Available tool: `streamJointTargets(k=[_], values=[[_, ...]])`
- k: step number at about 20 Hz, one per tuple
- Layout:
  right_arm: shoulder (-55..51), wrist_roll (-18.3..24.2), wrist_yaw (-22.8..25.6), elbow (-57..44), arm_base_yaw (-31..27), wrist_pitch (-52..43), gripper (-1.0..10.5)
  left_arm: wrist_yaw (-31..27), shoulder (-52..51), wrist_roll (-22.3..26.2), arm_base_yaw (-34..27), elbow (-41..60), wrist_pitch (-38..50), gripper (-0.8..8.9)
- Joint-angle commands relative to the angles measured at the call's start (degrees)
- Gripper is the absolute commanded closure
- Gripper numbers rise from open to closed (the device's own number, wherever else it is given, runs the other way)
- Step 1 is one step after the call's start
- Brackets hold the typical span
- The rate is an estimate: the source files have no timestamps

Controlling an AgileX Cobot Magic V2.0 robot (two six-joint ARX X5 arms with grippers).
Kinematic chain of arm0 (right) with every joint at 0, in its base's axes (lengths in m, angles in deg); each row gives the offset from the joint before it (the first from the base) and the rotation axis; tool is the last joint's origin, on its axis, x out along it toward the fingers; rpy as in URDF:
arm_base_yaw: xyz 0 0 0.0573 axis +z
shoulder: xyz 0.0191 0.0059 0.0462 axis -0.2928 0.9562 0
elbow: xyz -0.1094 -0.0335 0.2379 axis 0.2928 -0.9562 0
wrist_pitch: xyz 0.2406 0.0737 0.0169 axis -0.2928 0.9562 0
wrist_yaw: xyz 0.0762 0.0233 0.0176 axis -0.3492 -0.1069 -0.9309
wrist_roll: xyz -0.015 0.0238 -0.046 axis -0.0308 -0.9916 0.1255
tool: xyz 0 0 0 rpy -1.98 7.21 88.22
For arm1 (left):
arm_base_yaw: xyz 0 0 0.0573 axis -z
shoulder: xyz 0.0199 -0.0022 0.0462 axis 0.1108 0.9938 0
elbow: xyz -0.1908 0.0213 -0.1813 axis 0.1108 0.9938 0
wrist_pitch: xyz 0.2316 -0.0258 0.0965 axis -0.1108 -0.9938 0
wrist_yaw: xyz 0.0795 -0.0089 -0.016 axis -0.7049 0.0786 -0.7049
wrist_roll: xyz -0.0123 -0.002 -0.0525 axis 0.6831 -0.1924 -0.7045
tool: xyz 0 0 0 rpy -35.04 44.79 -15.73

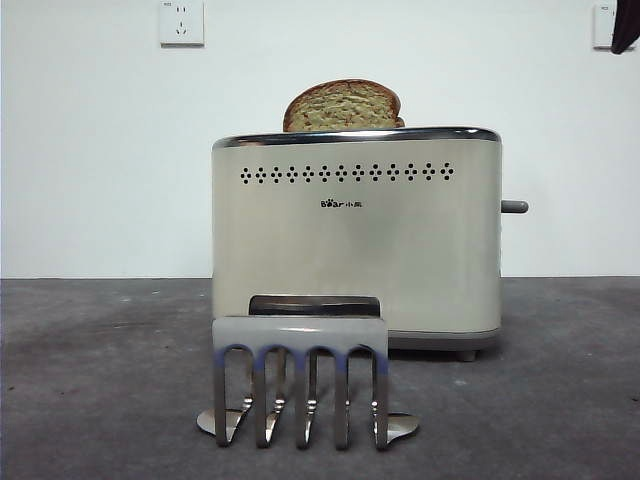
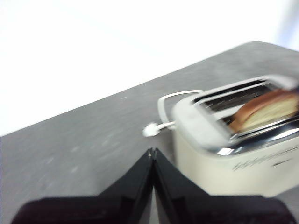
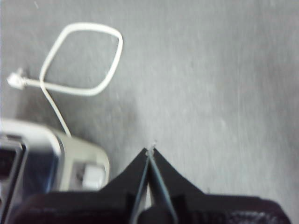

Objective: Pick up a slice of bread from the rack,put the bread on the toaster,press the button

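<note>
In the front view, the rack (image 1: 300, 380) stands nearest, at lower centre of the frame, with no bread visible between its loops. Directly behind it stands the toaster (image 1: 356, 235), filling the centre. The slice of bread (image 1: 343, 106) sits upright in the toaster's slot, its rounded top projecting above the chrome rim at upper centre. The button (image 1: 514, 207) projects from the toaster's narrow end at centre right and appears raised, so the step in hand is judged to be the press. A black tip of an arm shows at the upper right corner. The right gripper (image 3: 150, 151) is clenched and empty, hovering above the table next to the toaster's end; the left gripper (image 2: 152, 151) is likewise clenched and empty, off to the toaster's other side. To press well, the closed jaw tips should be set squarely on top of the knob and driven straight down along its slot until it latches, without sideways load that could shift the toaster. Only the wrist views show the white power cord (image 3: 84, 58) lying looped and unplugged on the table behind the toaster. Only the wrist views show the slot openings from above; only the front view shows the rack.
</note>
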Motion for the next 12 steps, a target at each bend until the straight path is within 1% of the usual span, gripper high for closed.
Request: streamJointTargets(k=[1, 3, 4, 7, 10, 12], values=[[0.37, 0.61, 0.24, 0.0, 0.0, -2.01, 9.5, -1.49, -8.66, -3.98, -5.14, 12.87, 6.32, 8.18], [0.37, 0.61, 0.24, 0.0, 0.0, -2.64, 9.5, -3.28, -15.47, -7.19, -8.83, 21.94, 9.49, 8.18], [0.37, 0.61, 0.24, 0.0, 0.0, -2.56, 9.5, -3.26, -18.45, -8.46, -10.16, 25.77, 10.38, 8.18], [0.37, 0.61, 0.24, 0.0, 0.0, -2.51, 9.5, -3.58, -25.99, -12.17, -12.52, 34.99, 12.55, 8.18], [0.37, 0.61, 0.24, 0.0, 0.0, -2.51, 9.5, -3.69, -30.42, -12.66, -12.96, 40.46, 14.47, 8.18], [0.37, 0.61, 0.24, 0.0, 0.0, -2.51, 9.5, -5.44, -32.3, -12.66, -12.96, 42.58, 14.93, 8.18]])
